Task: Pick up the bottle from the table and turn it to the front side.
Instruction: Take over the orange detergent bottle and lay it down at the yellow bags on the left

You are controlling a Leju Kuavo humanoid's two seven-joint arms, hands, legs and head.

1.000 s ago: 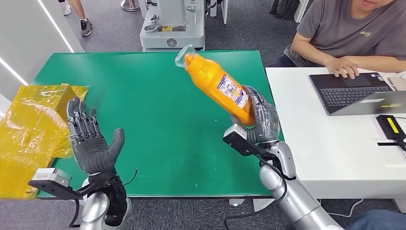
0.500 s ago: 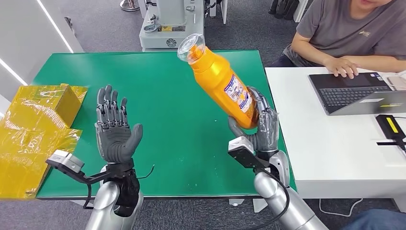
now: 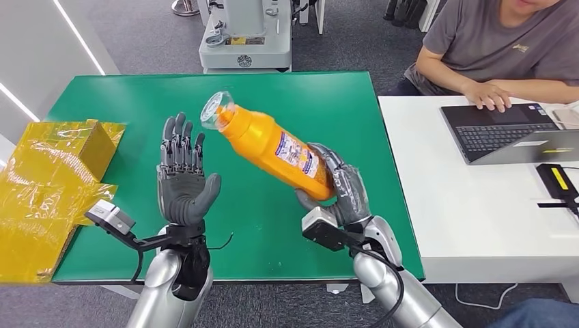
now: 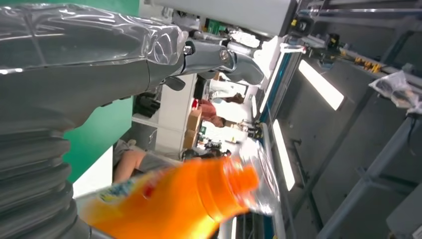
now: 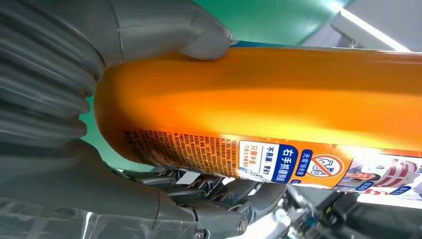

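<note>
- right hand (image 3: 341,191) grips the base end of the orange bottle (image 3: 273,147), fingers wrapped around the lower body; in the right wrist view the thumb (image 5: 199,35) presses one side of the bottle (image 5: 278,94) and the darker fingers (image 5: 199,186) curl under the other side.
- bottle is held in the air above the green table (image 3: 123,102), not touching it; it is tilted steeply, neck pointing up and toward the robot's left, clear cap (image 3: 216,111) at the high end.
- printed label (image 3: 297,154) faces upward toward the head view; the right wrist view shows small print and a warning icon along the label (image 5: 278,159).
- left hand (image 3: 183,181) is raised, palm toward the bottle, fingers straight and spread, holding nothing; it sits just beside the bottle's neck, apart from it.
- left wrist view: the bottle (image 4: 184,199) shows blurred, cap end close by the hand.
- crumpled yellow film-wrapped package (image 3: 48,178) lies at the table's left edge, partly overhanging.
- white table (image 3: 464,205) adjoins on the right; a person in a grey shirt (image 3: 505,41) sits there with a hand on an open laptop (image 3: 505,130).
- grey machine base (image 3: 246,34) stands beyond the far edge of the green table.
</note>
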